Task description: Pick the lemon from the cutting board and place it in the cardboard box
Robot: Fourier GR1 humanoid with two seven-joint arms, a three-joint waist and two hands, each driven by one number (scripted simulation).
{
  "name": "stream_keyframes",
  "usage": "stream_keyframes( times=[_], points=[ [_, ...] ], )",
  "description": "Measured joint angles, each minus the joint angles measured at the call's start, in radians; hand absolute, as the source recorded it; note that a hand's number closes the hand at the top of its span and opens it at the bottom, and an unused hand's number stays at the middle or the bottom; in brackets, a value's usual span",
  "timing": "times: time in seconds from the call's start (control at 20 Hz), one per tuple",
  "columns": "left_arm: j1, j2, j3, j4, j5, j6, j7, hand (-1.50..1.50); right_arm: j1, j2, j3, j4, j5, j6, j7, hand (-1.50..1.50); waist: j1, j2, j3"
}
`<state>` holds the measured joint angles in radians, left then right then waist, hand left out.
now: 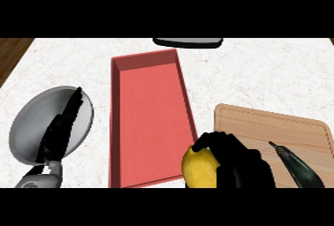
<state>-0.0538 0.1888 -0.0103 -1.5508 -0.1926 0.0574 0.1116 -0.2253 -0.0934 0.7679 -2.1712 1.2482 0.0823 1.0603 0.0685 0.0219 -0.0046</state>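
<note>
Counter: pale marble top is carrying everything.
Lemon: the lemon is sitting in the right hand, whose fingers are curling round it, at the cardboard box's right wall, just off the cutting board.
Handling: probably light, stiff and waxy, so wrapping its broad middle is looking safest.
Around: a dark long vegetable is lying on the board; the left hand, fingers straight, is resting over a grey plate.
Obstacle: only the box wall is standing between.
</note>
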Motion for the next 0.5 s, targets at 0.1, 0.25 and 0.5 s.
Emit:
stream_keyframes(
  times=[0.1,0.25,0.5],
  points=[
    [-0.011,0.003,0.004,0.014,0.0,-0.002,-0.005,0.0,-0.08,0.033,-0.059,0.09,-0.052,-0.008,0.008,1.5,0.002,0.001,0.0],
    [-0.019,0.005,0.006,0.021,0.002,-0.006,-0.01,0.0,-0.204,0.061,-0.136,0.248,-0.126,-0.029,0.019,1.5,0.011,0.0,0.001],
    [-0.02,0.006,0.007,0.03,0.005,-0.015,-0.012,0.0,-0.383,0.079,-0.241,0.516,-0.251,-0.085,0.028,-1.5,0.014,-0.002,0.002]
  ],
)
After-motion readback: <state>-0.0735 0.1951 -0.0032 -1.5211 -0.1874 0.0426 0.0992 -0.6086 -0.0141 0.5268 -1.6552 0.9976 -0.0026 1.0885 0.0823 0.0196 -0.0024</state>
